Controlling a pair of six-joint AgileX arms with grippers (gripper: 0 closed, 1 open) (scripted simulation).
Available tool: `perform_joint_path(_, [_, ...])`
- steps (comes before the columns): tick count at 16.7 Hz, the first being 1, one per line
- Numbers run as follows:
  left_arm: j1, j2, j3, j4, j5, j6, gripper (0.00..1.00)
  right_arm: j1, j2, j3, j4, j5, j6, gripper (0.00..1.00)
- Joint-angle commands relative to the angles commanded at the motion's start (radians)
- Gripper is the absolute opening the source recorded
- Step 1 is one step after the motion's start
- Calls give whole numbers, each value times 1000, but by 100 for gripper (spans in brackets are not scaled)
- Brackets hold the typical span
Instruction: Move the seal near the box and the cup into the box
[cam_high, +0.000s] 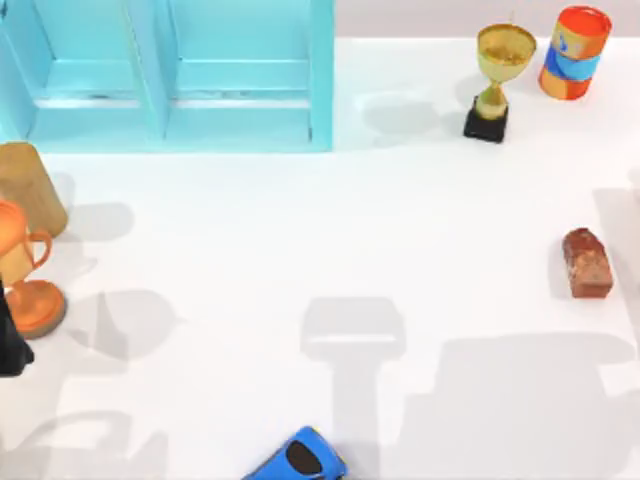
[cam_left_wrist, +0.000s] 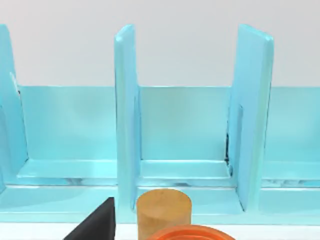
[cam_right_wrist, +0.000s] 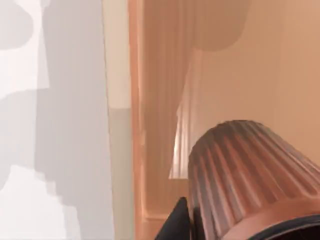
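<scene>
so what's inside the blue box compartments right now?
The blue box compartments facing the left wrist camera hold nothing: bare floors and back walls. The seal sits on the table, right side. The cup is close to the right wrist camera. Compartment parts behind the dividers are hidden.

Setting: rendered simulation test scene, not a lived-in room. Plain white surface (cam_high: 300, 250) with flat, even shading and crisp soft shadows. Unrelated props scattered about: light-blue divided shelf (cam_high: 170, 80) at the far left edge, gold trophy (cam_high: 497, 80) and orange-blue can (cam_high: 575, 52) far right, orange trophy (cam_high: 25, 270) at left, reddish-brown block (cam_high: 586, 262) at right, blue toy car (cam_high: 300, 460) at the near edge. Background beyond the shelf is blank grey.
</scene>
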Motion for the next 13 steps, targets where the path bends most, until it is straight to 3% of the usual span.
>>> perform_joint_path(3, [0,0,0,0,0,0,100,-201,-27,-41,28,-8,-201,0])
perform_joint_path(6, [0,0,0,0,0,0,100,-312,-59,-76,57,-14,-313,0])
perform_joint_path(13, [0,0,0,0,0,0,100,-334,-60,-68,77,-25,-336,0])
